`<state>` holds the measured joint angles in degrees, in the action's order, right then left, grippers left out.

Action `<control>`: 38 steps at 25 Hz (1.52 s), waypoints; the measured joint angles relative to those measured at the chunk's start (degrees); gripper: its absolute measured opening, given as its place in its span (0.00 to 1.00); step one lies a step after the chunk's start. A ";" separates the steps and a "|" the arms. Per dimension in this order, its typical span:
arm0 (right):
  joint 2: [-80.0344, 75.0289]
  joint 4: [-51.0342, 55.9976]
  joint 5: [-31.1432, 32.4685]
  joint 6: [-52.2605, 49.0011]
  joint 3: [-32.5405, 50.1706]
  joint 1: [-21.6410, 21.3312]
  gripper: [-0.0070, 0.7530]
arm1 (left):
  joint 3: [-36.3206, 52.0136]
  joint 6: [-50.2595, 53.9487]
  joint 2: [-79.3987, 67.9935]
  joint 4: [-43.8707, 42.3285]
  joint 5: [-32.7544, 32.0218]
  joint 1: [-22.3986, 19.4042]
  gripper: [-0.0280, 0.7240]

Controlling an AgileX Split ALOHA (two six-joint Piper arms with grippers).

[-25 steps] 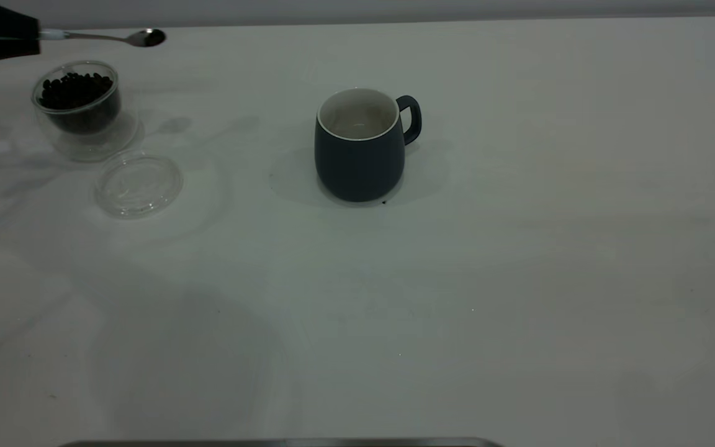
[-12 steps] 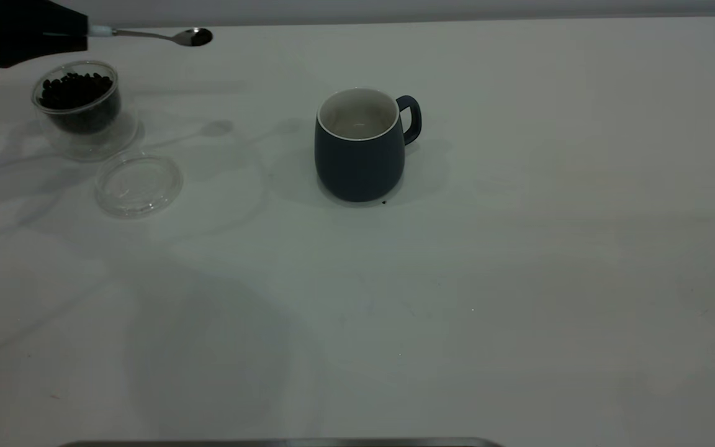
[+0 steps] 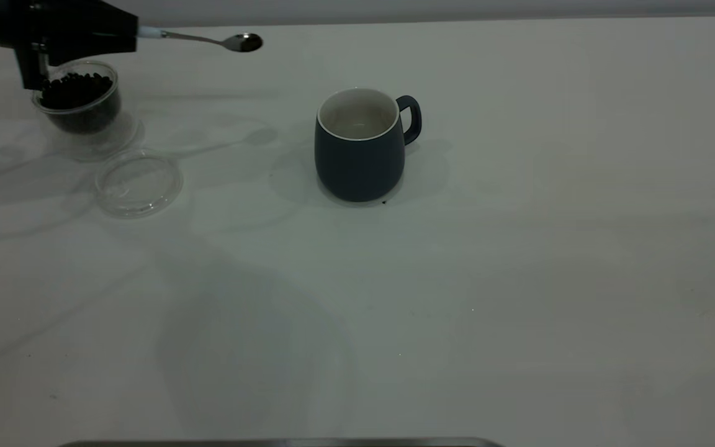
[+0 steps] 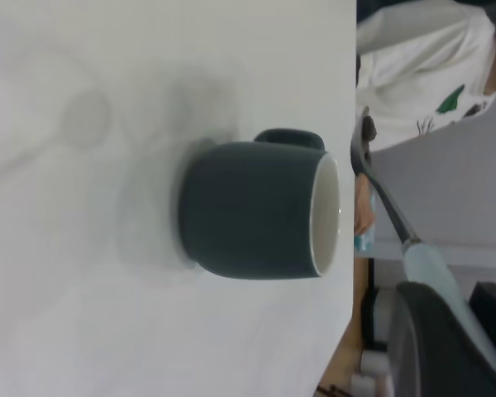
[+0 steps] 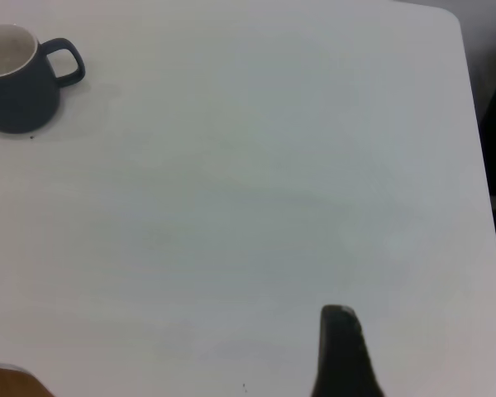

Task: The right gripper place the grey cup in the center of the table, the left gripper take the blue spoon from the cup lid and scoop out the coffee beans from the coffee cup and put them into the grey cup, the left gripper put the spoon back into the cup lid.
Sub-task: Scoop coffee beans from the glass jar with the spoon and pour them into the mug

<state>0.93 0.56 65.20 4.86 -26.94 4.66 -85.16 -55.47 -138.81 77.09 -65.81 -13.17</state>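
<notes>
My left gripper (image 3: 126, 31) is shut on the blue spoon's pale handle (image 3: 149, 32) and holds it level in the air at the far left. The spoon's metal bowl (image 3: 242, 42) points towards the grey cup (image 3: 360, 146) and stops short of it, higher than its rim. The grey cup stands upright mid-table with its handle to the right. It also shows in the left wrist view (image 4: 256, 211), with the spoon (image 4: 384, 198) above its rim, and in the right wrist view (image 5: 16, 78). The coffee cup (image 3: 78, 108) holds coffee beans (image 3: 75, 87) just below my left gripper. The cup lid (image 3: 139, 184) lies empty beside it. My right gripper (image 5: 341, 351) hangs over bare table, far from the mug.
The white table (image 3: 519, 279) stretches wide to the right and front of the mug. A tiny dark speck (image 3: 384, 202) lies at the mug's base. A person in a white shirt (image 4: 422, 66) is beyond the table's right edge.
My left gripper has carried the spoon to the right, from above the coffee cup towards the grey cup. The cups and lid have not moved.
</notes>
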 joint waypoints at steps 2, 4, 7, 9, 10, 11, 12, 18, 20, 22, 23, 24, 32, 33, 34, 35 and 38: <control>0.00 0.00 0.00 0.00 0.00 0.00 0.62 | 0.00 0.00 0.00 0.05 0.00 1.15 0.21; 0.00 0.00 0.00 0.00 0.00 0.00 0.62 | 0.00 0.00 0.00 0.05 0.00 2.32 0.21; 0.00 0.00 0.00 0.00 0.00 0.00 0.62 | 0.00 -0.05 0.00 0.17 0.00 3.96 0.21; 0.00 0.00 0.00 0.00 0.00 0.00 0.62 | 0.00 -0.05 0.00 0.17 0.00 4.72 0.21; 0.00 0.00 0.00 0.00 0.00 0.00 0.62 | 0.00 -0.05 0.00 0.17 0.00 5.08 0.21; 0.00 0.00 0.00 0.00 0.00 0.00 0.62 | 0.00 -0.05 0.00 0.17 0.00 5.30 0.21; 0.00 0.00 0.00 0.00 0.00 0.00 0.62 | 0.00 -0.05 0.00 0.17 0.00 5.57 0.21; 0.00 0.00 0.00 0.00 0.00 0.00 0.62 | 0.00 -0.30 -0.12 0.05 0.00 6.95 0.21; 0.00 0.00 0.00 0.00 0.00 0.00 0.62 | 0.00 -0.81 -0.12 0.05 0.00 7.38 0.21; 0.00 0.00 0.00 0.00 0.00 0.00 0.62 | 0.00 -1.00 -0.12 0.05 0.00 7.82 0.21; 0.00 0.00 0.00 0.00 0.00 0.00 0.62 | 0.00 -1.07 -0.12 0.05 0.00 8.12 0.21; 0.00 0.00 0.00 0.00 0.00 0.00 0.62 | 0.00 -1.19 -0.12 0.05 0.00 8.49 0.21; 0.00 0.00 0.00 0.00 0.00 0.00 0.62 | 0.00 -4.35 -0.12 -0.49 0.04 10.85 0.21; 0.00 0.00 0.00 0.00 0.00 0.00 0.62 | 0.00 -4.68 -0.12 -0.84 0.04 10.85 0.21; 0.00 0.00 0.00 0.00 0.00 0.00 0.62 | 0.00 -5.20 -0.12 -1.18 0.04 10.91 0.21; 0.00 0.00 0.00 0.00 0.00 0.00 0.62 | 0.00 -5.64 -0.12 -1.53 0.04 10.95 0.21; 0.00 0.00 0.00 0.00 0.00 0.00 0.62 | 0.00 -7.99 -0.12 -2.36 0.25 11.38 0.21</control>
<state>0.93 0.56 65.20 4.86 -26.94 4.66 -85.16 -63.46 -138.93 74.73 -65.56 -1.79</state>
